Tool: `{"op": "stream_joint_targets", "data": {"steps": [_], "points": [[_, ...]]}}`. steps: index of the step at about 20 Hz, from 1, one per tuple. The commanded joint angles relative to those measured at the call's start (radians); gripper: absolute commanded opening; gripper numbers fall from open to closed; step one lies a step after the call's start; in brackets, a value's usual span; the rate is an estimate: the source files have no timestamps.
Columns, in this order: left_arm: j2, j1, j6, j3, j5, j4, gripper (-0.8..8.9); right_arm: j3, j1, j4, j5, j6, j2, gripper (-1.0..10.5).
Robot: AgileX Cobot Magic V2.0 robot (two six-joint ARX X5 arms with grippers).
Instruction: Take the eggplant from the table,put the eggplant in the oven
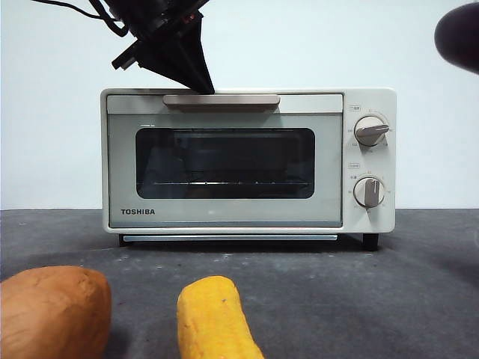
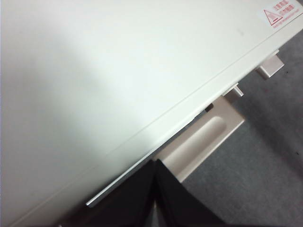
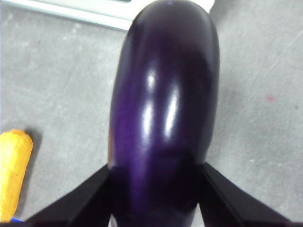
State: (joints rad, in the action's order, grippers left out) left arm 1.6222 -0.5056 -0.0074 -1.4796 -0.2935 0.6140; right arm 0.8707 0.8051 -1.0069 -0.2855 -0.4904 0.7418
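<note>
The cream-white oven (image 1: 247, 161) stands at the middle of the table (image 1: 389, 299) with its dark glass door shut. My left gripper (image 1: 200, 81) comes down from the upper left, shut, its tip at the left part of the beige handle (image 1: 221, 99). In the left wrist view the shut jaws (image 2: 155, 189) sit just over the oven top (image 2: 118, 71), beside the handle (image 2: 208, 137). My right gripper (image 3: 156, 169) is shut on the glossy deep-purple eggplant (image 3: 163, 109), held above the table. The eggplant shows as a dark blob (image 1: 458, 37) at the top right corner.
A yellow vegetable lies at the table's front middle, also seen in the right wrist view (image 3: 13, 170). An orange-brown sweet potato (image 1: 52, 310) lies at the front left. Two knobs (image 1: 370, 161) sit on the oven's right side.
</note>
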Motion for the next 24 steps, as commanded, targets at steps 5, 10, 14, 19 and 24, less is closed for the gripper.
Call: {"op": "stream_joint_targets", "data": {"steps": [5,10,14,19,24], "points": [[0.031,-0.035,0.04,-0.019,0.005,0.141,0.07,0.021,0.011,0.018,-0.007,0.004,-0.007,1.2],[0.031,-0.083,0.053,-0.019,0.005,0.285,0.07,0.021,0.011,0.064,-0.001,0.004,-0.005,1.2],[0.031,-0.13,0.072,-0.019,-0.003,0.4,0.07,0.021,0.011,0.095,0.048,0.014,-0.005,1.2],[0.014,-0.148,0.084,-0.019,-0.002,0.496,0.07,0.021,0.011,0.194,0.218,0.058,0.003,1.2],[-0.104,-0.137,0.082,-0.017,0.052,0.489,0.07,0.021,0.011,0.327,0.349,0.06,0.057,1.2]]}}
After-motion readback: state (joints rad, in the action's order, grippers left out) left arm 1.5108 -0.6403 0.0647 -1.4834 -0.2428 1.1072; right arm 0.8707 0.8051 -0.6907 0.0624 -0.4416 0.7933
